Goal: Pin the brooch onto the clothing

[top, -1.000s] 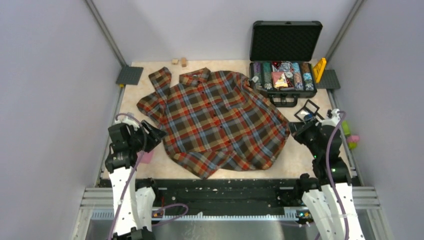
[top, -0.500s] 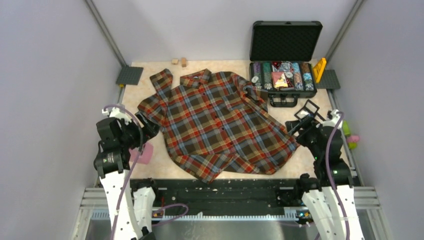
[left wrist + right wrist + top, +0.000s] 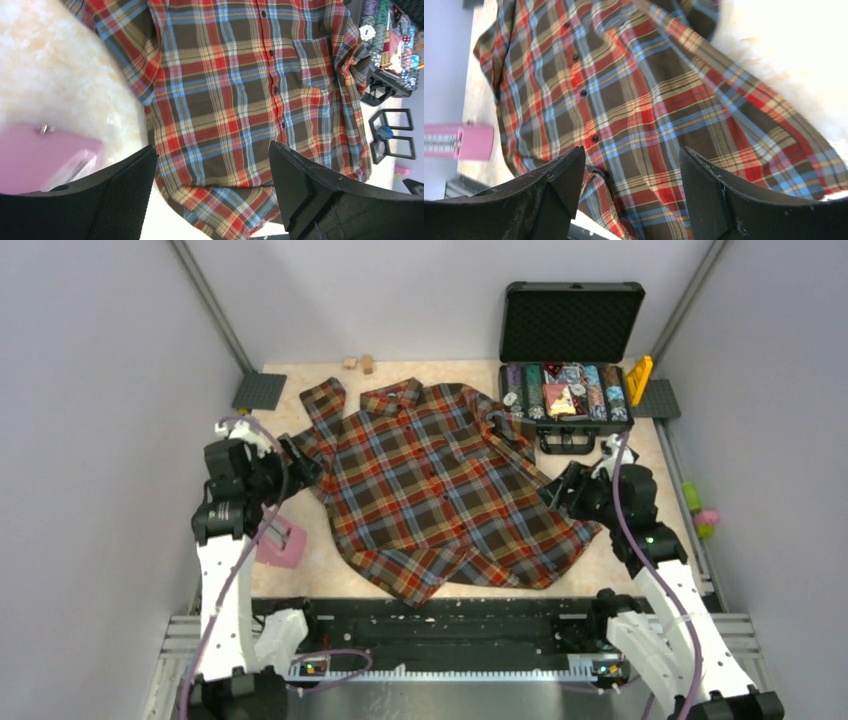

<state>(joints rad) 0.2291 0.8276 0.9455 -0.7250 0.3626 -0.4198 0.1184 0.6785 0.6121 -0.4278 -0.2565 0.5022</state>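
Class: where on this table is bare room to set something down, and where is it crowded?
Bare tabletop shows in the back strip between the shirt collar and the wall, past the wooden blocks, and near the front between the pink block and the shirt hem. The back right is crowded by the open chip case beside the shirt sleeve.

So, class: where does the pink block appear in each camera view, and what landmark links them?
Top external: the pink block sits lower left, beside the shirt.
Left wrist: bottom left corner, left of the shirt.
Right wrist: left edge, halfway down, left of the shirt.
Shared landmark: the shirt's row of dark buttons, seen in all three.
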